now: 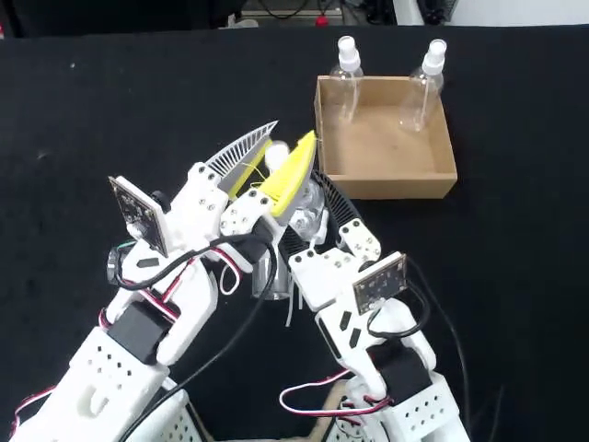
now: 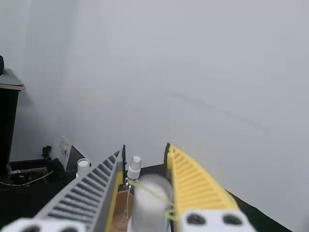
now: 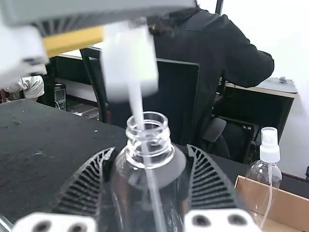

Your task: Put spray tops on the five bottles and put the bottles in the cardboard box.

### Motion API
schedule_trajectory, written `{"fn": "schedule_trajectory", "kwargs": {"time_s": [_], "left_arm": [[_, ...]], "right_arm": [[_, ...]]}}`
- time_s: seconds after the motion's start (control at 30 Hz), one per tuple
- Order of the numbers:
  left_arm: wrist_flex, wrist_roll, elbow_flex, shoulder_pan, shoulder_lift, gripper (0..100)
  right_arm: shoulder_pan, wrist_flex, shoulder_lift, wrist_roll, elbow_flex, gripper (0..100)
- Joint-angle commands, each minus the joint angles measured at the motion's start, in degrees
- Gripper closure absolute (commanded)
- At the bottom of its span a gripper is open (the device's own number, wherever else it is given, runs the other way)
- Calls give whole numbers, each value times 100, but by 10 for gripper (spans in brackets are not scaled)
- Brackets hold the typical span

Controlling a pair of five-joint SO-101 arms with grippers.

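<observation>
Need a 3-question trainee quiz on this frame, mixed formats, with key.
1. True or false: the spray top in the left gripper is already seated on the open bottle.
2. The open bottle is clamped by: A) left gripper, B) right gripper.
3. Fill in: ____ capped bottles stand in the cardboard box.
Key: 1 false, only its tube is through the neck; 2 B; 3 two.
</observation>
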Motion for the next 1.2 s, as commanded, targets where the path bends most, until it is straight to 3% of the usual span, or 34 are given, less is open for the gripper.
{"fn": "schedule_trajectory", "kwargs": {"time_s": [0.0, 0.23, 0.47, 0.73, 0.87, 0.97, 1.17], "left_arm": [[53, 44, -66, 101, -70, 852], [53, 35, -277, 22, -79, 851], [79, 35, -541, -681, -79, 851], [1565, -281, -804, -1569, -949, 852], [2426, -1240, 22, -1982, -1495, 852], [2048, -1820, 1138, -2281, -1776, 855], [888, -1890, 3046, -2387, -2312, 855]], "right_arm": [[-44, 9, -84, -53, -75, 917], [-35, 9, -84, -53, -66, 917], [-18, 9, -48, -35, -48, 917], [70, 185, -31, -9, -110, 917], [607, 1389, -31, -9, -813, 917], [1037, 1925, -31, -9, -1305, 917], [1565, 1723, -22, -9, -1499, 917]]}}
